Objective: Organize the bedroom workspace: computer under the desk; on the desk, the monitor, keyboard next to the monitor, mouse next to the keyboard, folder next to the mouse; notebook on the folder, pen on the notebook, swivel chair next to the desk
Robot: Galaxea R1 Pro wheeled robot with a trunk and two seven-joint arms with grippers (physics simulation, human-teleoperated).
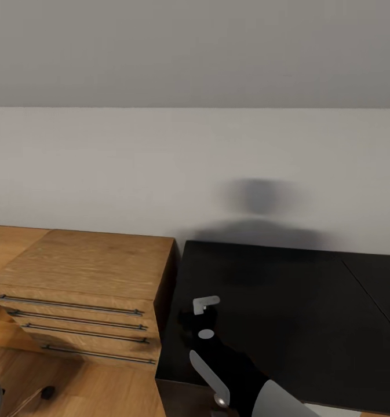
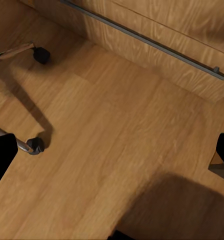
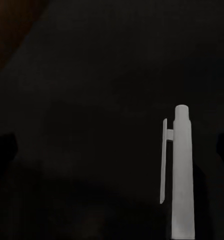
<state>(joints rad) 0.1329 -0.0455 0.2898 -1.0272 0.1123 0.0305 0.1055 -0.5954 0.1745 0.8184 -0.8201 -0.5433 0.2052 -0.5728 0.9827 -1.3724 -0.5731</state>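
Item: pen (image 3: pixel 182 170), white, lying between the open fingers of my right pincer (image 1: pixel 203 324), on the black bench (image 1: pixel 310 301) at 6 o'clock. Left pincer (image 2: pixel 112 165) spread above wood floor (image 2: pixel 107 130); chair casters (image 2: pixel 36 145) near; drawer chest (image 1: pixel 84 278) at 9.

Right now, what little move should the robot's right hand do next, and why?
Probably line the open fingers up with the pen and close on it, as it isn't gripped yet. The right gripper hangs over a black surface beside the wooden drawer unit, and I see no notebook or folder there. The pen lies between the wide-open dark fingers, touching neither, so it isn't held.
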